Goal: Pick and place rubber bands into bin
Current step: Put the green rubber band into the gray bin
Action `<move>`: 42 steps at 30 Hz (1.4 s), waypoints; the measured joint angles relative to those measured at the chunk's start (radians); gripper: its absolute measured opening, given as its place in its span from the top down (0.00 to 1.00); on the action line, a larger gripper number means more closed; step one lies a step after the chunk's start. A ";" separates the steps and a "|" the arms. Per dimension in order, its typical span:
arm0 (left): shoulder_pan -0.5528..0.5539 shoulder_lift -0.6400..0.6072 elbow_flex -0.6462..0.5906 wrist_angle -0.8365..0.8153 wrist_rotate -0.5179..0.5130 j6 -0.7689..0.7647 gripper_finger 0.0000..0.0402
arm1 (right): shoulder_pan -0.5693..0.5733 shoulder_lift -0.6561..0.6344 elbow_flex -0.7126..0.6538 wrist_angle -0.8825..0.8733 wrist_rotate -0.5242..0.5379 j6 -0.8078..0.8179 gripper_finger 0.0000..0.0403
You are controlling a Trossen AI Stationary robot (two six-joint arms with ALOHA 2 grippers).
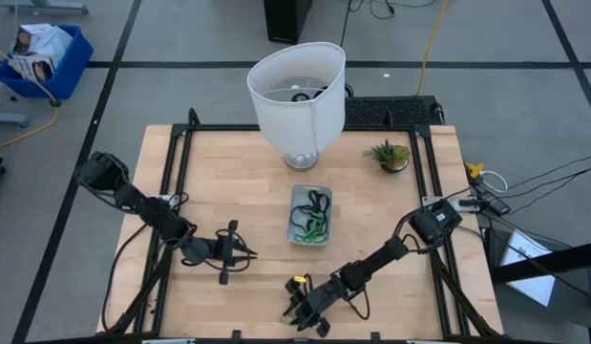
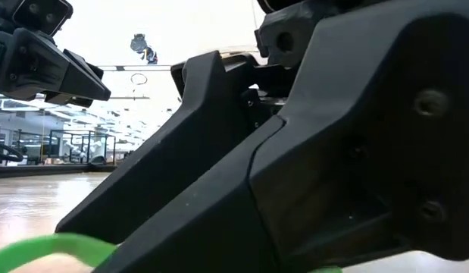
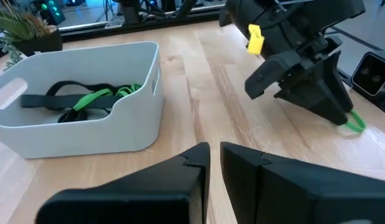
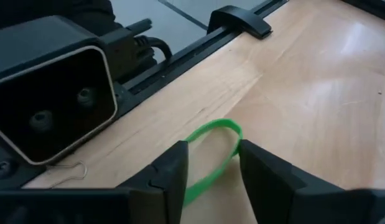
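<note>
A: Rubber bands [image 3: 86,99], thin floppy loops of black and light green. Where?

B: Mostly heaped inside the small, shallow bin [image 3: 86,134] of pale plastic with rounded corners. Sitting near the middle of the light wooden table [image 1: 228,182].

A: Any outside of it?

B: Yes, one light-green band [image 4: 211,127]. Lying flat on the wood, close to the table's front edge and well apart from the bin.

A: Close to a gripper?

B: Right at the dark two-finger right gripper [image 4: 214,149]. Down low by the wood, with fingers spread, one on each side of the loop. Not squeezing the green band. Cannot tell whether touching it.

A: And from table height?

B: Mostly filled by that same dark gripper, very close up, with a bit of the green band [image 2: 60,246] peeking out beside it at the bottom.

A: And the other one?

B: Dark left gripper [image 3: 214,152], hanging over the wood to the left of the bin and a little nearer the front, pointed toward the right arm. Fingers pressed almost together, only a thin slit between.

A: Anything else on the table?

B: Big white lamp, standing near the bin on its far side. Small green potted plant [image 1: 390,155] toward the back right corner.
</note>
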 joint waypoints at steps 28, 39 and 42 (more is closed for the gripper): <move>-0.002 0.000 0.000 -0.027 -0.001 -0.036 0.88 | -0.030 -0.289 -0.004 -0.220 0.173 -0.143 1.00; -0.011 0.000 0.000 -0.031 -0.001 -0.043 0.88 | -0.085 -0.464 -0.003 -0.480 0.279 -0.107 1.00; -0.025 0.000 0.000 -0.031 -0.001 -0.035 0.88 | -0.093 -0.491 -0.043 -0.450 0.215 -0.066 1.00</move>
